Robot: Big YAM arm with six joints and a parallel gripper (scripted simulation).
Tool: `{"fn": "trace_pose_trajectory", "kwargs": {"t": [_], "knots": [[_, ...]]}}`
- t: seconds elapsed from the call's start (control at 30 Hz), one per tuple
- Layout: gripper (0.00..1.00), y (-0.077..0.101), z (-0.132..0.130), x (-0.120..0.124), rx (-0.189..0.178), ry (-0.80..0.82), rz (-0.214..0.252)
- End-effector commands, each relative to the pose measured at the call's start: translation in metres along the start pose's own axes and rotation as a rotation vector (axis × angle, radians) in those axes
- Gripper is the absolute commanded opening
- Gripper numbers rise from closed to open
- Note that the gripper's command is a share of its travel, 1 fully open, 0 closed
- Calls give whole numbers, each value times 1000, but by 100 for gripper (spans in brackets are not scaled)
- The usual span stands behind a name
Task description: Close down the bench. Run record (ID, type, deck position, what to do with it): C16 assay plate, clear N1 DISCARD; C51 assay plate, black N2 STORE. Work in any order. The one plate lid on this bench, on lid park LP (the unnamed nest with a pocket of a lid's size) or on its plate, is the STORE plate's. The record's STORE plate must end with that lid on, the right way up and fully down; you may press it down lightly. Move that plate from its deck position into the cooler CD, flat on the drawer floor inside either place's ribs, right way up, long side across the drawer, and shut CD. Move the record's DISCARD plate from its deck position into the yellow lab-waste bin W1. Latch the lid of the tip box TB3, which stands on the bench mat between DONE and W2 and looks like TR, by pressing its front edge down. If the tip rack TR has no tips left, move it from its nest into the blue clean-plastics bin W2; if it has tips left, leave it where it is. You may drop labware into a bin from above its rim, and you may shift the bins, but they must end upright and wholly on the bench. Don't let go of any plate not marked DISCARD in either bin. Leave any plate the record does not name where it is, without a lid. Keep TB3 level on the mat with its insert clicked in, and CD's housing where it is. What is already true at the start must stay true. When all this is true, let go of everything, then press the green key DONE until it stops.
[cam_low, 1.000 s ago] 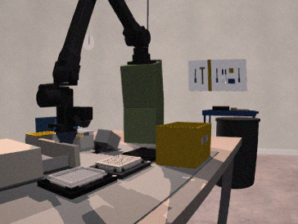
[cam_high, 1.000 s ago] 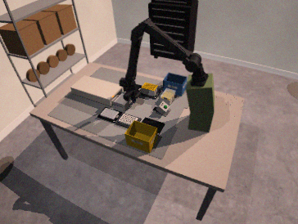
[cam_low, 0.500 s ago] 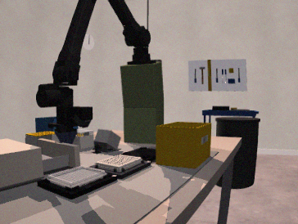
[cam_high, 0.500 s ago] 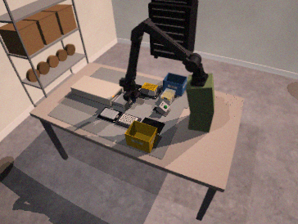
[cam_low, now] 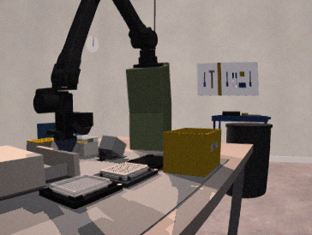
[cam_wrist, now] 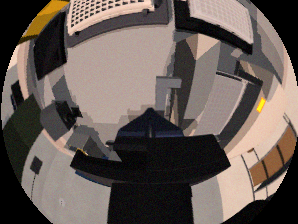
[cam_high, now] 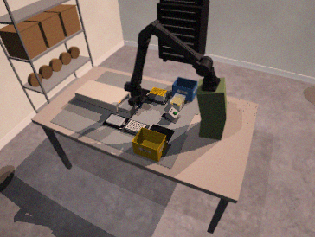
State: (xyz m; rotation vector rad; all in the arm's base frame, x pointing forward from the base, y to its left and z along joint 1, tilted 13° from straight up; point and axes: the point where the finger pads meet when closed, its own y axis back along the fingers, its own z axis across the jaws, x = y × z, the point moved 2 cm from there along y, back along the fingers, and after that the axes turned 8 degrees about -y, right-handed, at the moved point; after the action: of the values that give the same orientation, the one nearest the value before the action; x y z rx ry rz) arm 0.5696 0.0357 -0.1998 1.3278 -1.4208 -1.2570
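My gripper [cam_high: 131,104] [cam_low: 64,139] [cam_wrist: 150,111] is shut and empty, low over the mat at the front right corner of the beige cooler CD [cam_high: 101,92] [cam_low: 17,169]. A beige bar [cam_low: 57,155], which looks like the drawer front, stands out from the cooler just below the gripper. Three dark nests lie in a row in front. The left one holds a clear flat piece [cam_high: 116,120] [cam_low: 79,185] [cam_wrist: 216,6], plate or lid I cannot tell. The middle one holds a white gridded plate [cam_high: 135,126] [cam_low: 124,170]. The right one looks empty.
The yellow bin W1 [cam_high: 149,144] [cam_low: 191,151] stands at the front edge. The blue bin W2 [cam_high: 185,86], the tip rack TR [cam_high: 158,92] with yellow tips, the tip box TB3 [cam_high: 177,102] [cam_low: 112,146] and the green DONE key [cam_high: 175,113] lie behind. The green pedestal [cam_high: 212,108] [cam_low: 147,107] stands at the right.
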Motion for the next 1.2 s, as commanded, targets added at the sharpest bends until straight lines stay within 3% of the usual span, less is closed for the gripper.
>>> {"fn": "trace_pose_trajectory", "kwargs": {"t": [0.0,0.33,0.37,0.43,0.7,1.17], "knots": [[0,11,-35,2,52,-5,-12],[0,11,-46,0,55,-5,-13],[0,19,-57,-2,85,-4,-18],[0,11,-49,0,50,-5,-12],[0,17,-60,-2,76,-5,-17],[0,17,-60,-2,77,-5,-17]]}}
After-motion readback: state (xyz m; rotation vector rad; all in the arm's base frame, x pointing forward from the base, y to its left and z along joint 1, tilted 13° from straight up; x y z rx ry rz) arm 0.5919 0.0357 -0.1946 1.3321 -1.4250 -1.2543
